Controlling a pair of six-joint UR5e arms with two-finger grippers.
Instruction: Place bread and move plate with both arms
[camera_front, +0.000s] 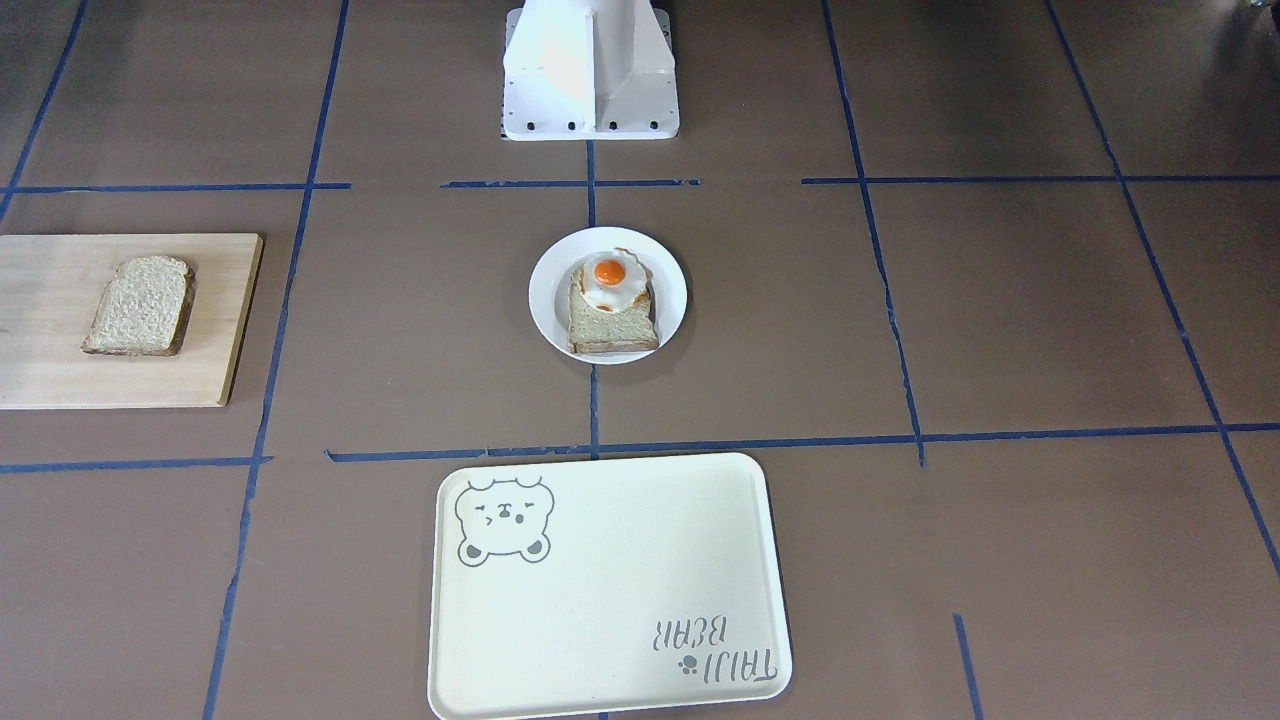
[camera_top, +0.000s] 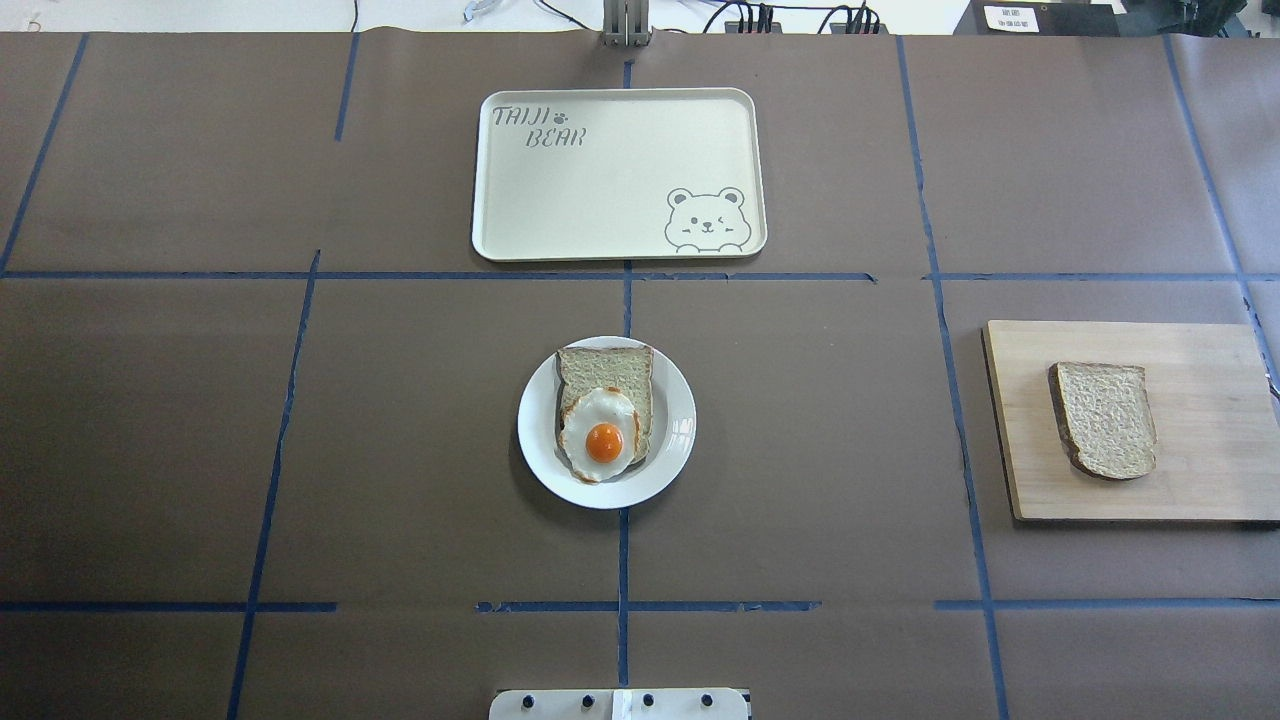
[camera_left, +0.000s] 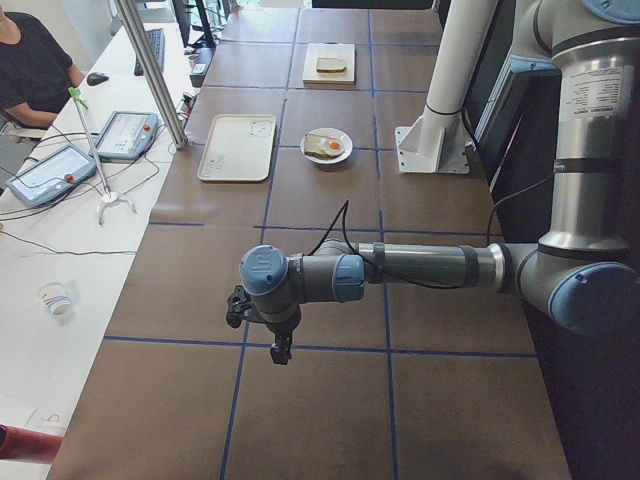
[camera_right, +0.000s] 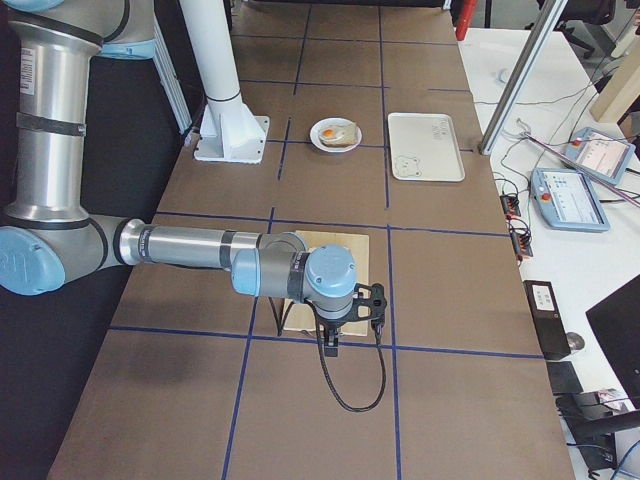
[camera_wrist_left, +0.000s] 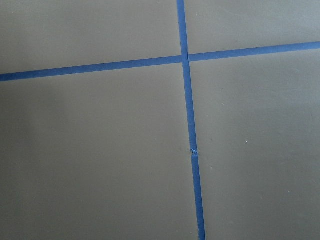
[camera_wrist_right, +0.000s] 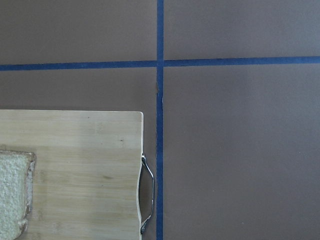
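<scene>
Front view: speckled tan wholemeal bread slice (camera_front: 140, 305) lies on a pale wooden board (camera_front: 60, 370), small round white plate (camera_front: 545, 300) well apart. Left side view: left hand (camera_left: 281, 350) hangs far from both, can't tell if its grip is open. Right side view: right hand (camera_right: 330, 343) hovers near the board's end, can't tell either.

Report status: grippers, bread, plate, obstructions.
Left gripper and right gripper out wide, jaw state unreadable. Speckled tan wholemeal slice on wooden board, untouched. Small round white plate holds egg-topped slice. Nothing between them.
</scene>
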